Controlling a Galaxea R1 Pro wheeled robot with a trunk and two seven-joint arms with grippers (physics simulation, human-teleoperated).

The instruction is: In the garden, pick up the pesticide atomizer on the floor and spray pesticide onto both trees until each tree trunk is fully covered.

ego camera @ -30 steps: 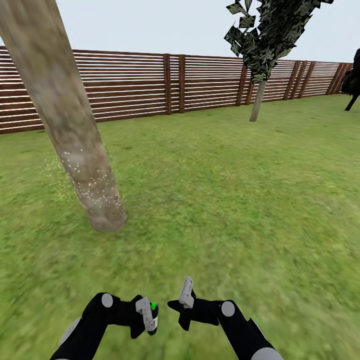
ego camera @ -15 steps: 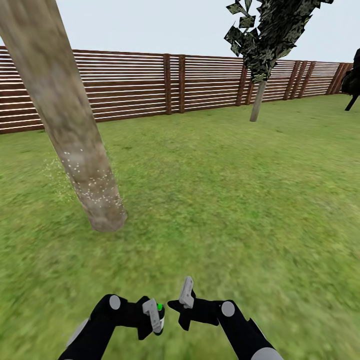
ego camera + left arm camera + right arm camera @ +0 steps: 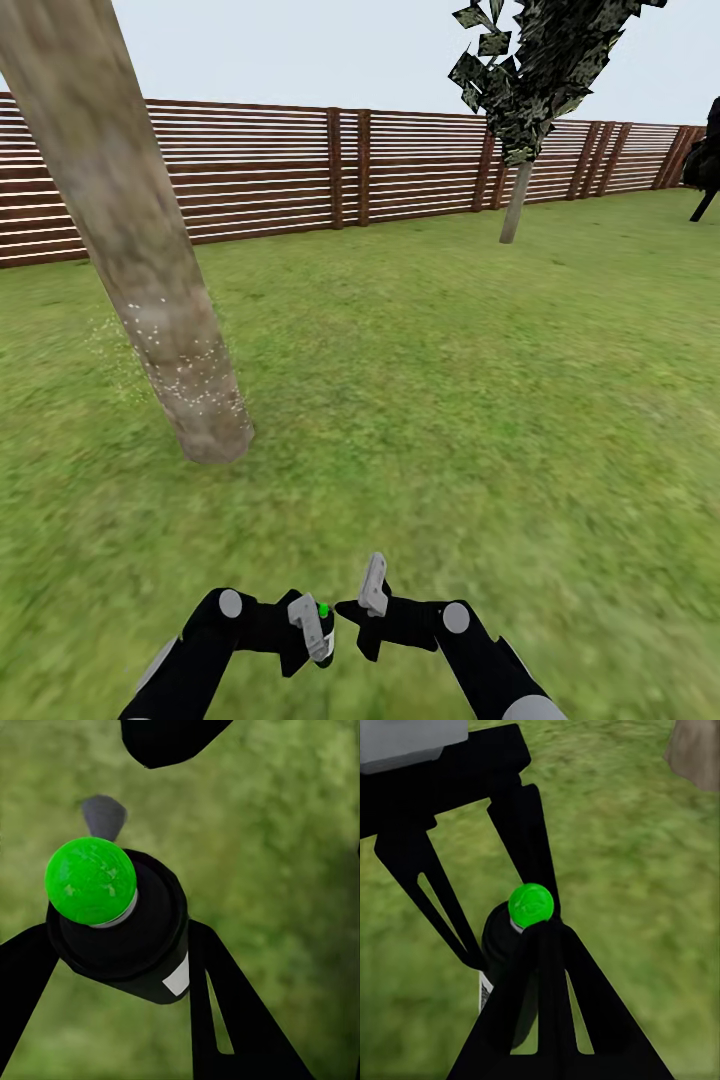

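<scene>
A garden, rendered in a simulator. Green lawn [image 3: 450, 380] spreading in every direction, closed off at the back by a brown fence [image 3: 300, 170] of horizontal wooden slats under a pale sky. A thick mottled tree trunk [image 3: 140, 250] rising from the grass, and a small dark-leaved tree [image 3: 530, 80] near the fence.

Green grass lawn [image 3: 470, 400] extends to a brown horizontal-slat wooden fence [image 3: 400, 165]. Pale grey sky [image 3: 300, 50] lies above. A small dark-leaved tree [image 3: 530, 90] stands near the fence.
</scene>
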